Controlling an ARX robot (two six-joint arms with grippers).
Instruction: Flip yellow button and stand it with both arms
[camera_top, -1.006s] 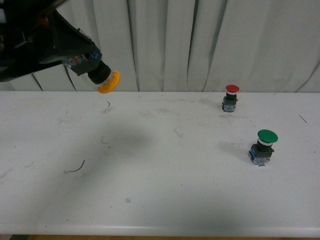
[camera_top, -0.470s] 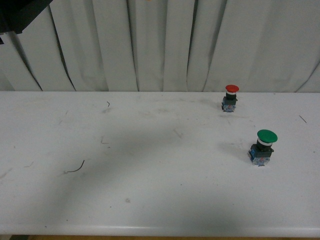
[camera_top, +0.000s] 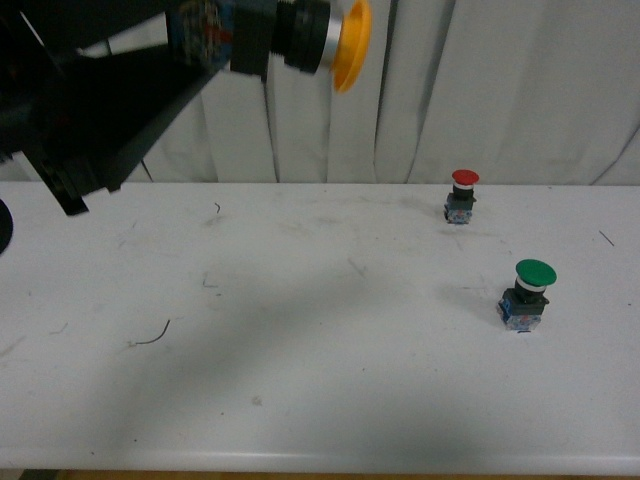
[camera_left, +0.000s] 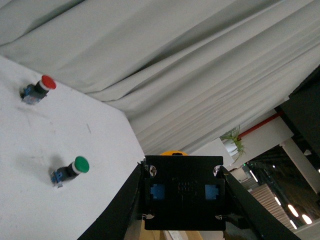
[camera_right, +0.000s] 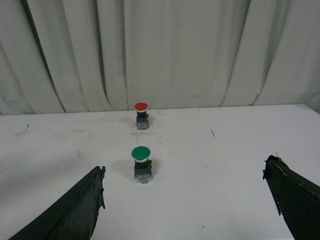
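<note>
**Asker:** Where is the yellow button (camera_top: 350, 45), and what has hold of it?

**Describer:** It is raised high off the surface (camera_top: 300, 360), clamped in the left tool (camera_left: 182, 169). That tool is narrowed onto the button's black-and-blue contact block.

**Asker:** Which way does the button lie from that tool?

**Describer:** It sticks straight out past the fingertips. Its long axis runs about level with the surface, and the yellow cap leads away from the tool toward the robot's right side. It lies sideways, not upright.

**Asker:** And the other arm?

**Describer:** The right tool (camera_right: 184, 170) is spread wide with nothing between its fingers. The green-capped button (camera_right: 141, 164) stands directly ahead of it, and the red-capped button (camera_right: 141, 115) stands beyond that. The yellow button does not appear in its view. The left arm is clearly the nearer one. Any handover would probably need the right tool to come up toward the cap end.

**Asker:** What is hard to make out?

**Describer:** From the left wrist, the contact block hides nearly all of the cap, leaving only a sliver of yellow. The front view crops the button's upper edge, and the left tool there is a dark blur. The right arm is outside the front view, so the gap between the two tools cannot be judged.
</note>
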